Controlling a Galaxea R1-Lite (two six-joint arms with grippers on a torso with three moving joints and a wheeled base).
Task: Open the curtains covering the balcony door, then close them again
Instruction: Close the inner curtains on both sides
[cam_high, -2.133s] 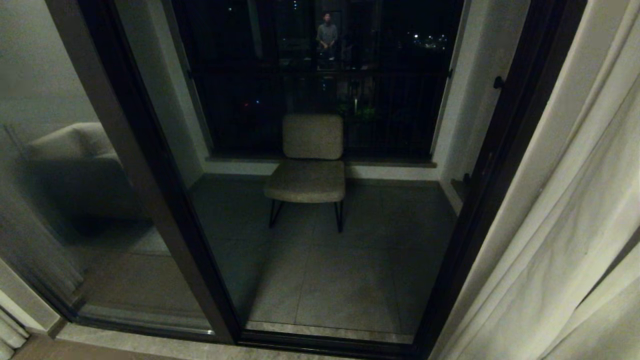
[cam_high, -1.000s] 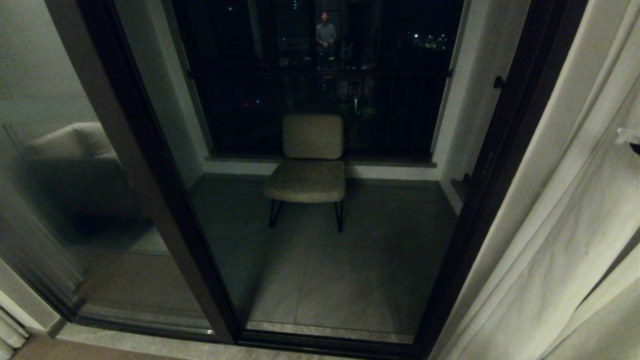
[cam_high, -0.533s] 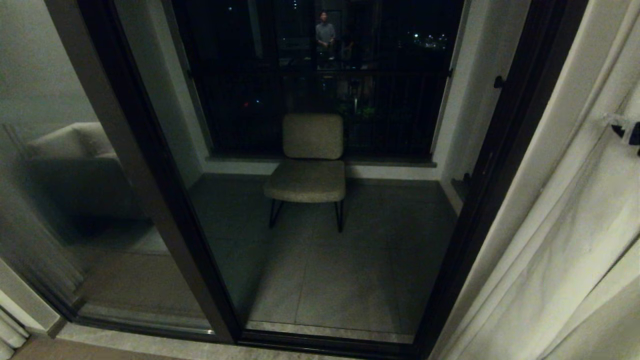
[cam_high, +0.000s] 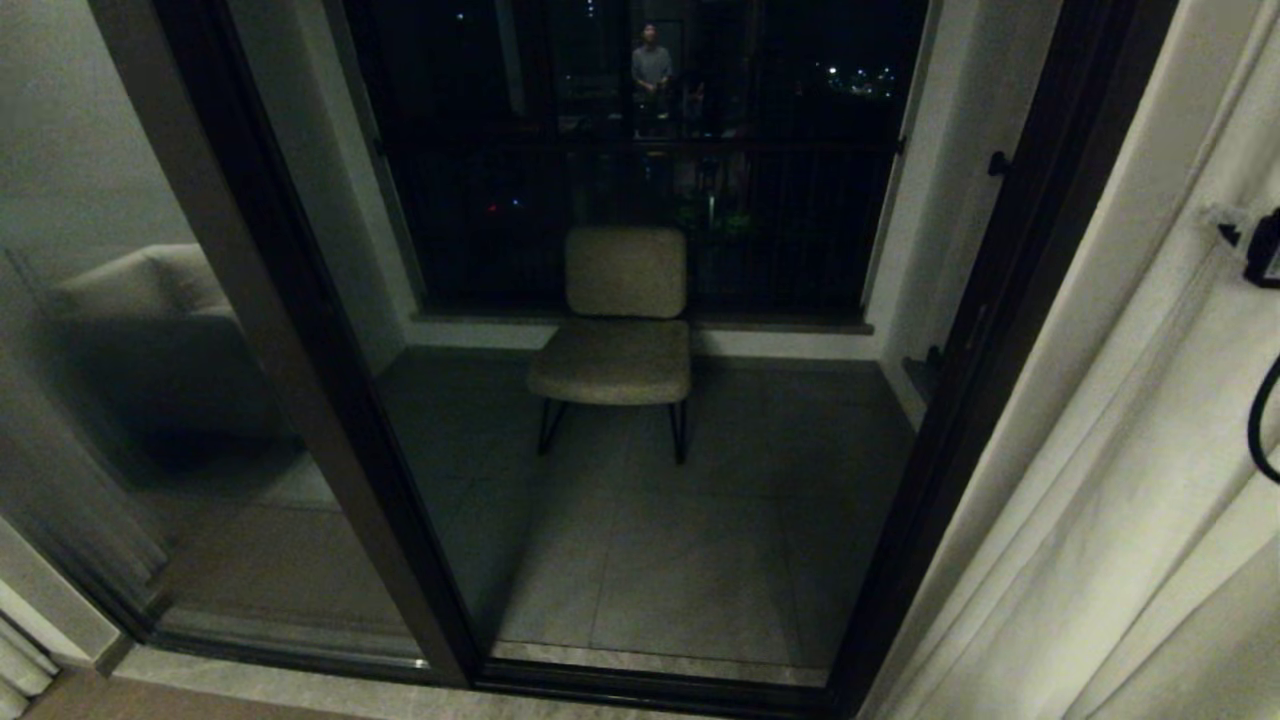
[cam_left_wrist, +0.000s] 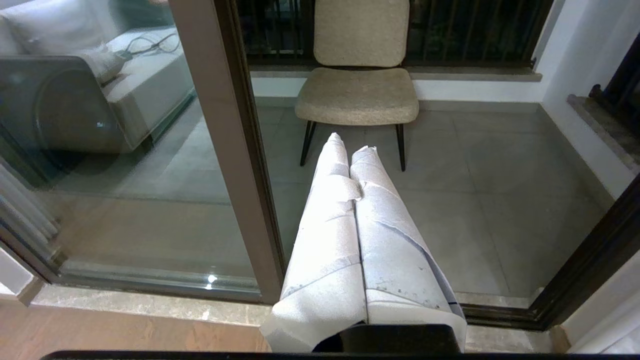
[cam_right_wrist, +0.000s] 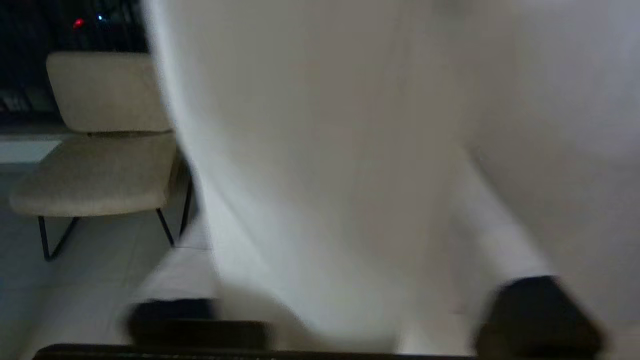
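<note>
Beyond the glass lies a dark balcony with a grey tiled floor (cam_high: 690, 560), where a beige padded chair (cam_high: 615, 330) on thin black legs stands in front of a black railing (cam_high: 640, 220). City lights show in the night behind the railing, and the upper pane carries the reflection of a person (cam_high: 651, 70).

The balcony door (cam_high: 300, 380) fills most of the head view: glass panes in a dark brown-black frame, with one upright post running from upper left to the lower middle. The pane left of the post reflects a pale sofa (cam_left_wrist: 145, 85).

The curtains (cam_high: 1120, 480) are drawn aside. One cream panel hangs gathered in soft pleats just beside the right edge of the door frame. A small strip of pleated fabric shows at the lower left corner of the head view.

The right gripper (cam_high: 1235, 225) is at the right edge of the head view, at the gathered panel, with a black cable looping below it. In the right wrist view the fabric (cam_right_wrist: 350, 175) lies between the two spread fingers; the view is blurred, and contact cannot be confirmed.

The left gripper (cam_left_wrist: 352, 145) is parked low, pointing at the chair. Its two white-wrapped fingers (cam_left_wrist: 330, 235) are pressed together, holding nothing.
</note>
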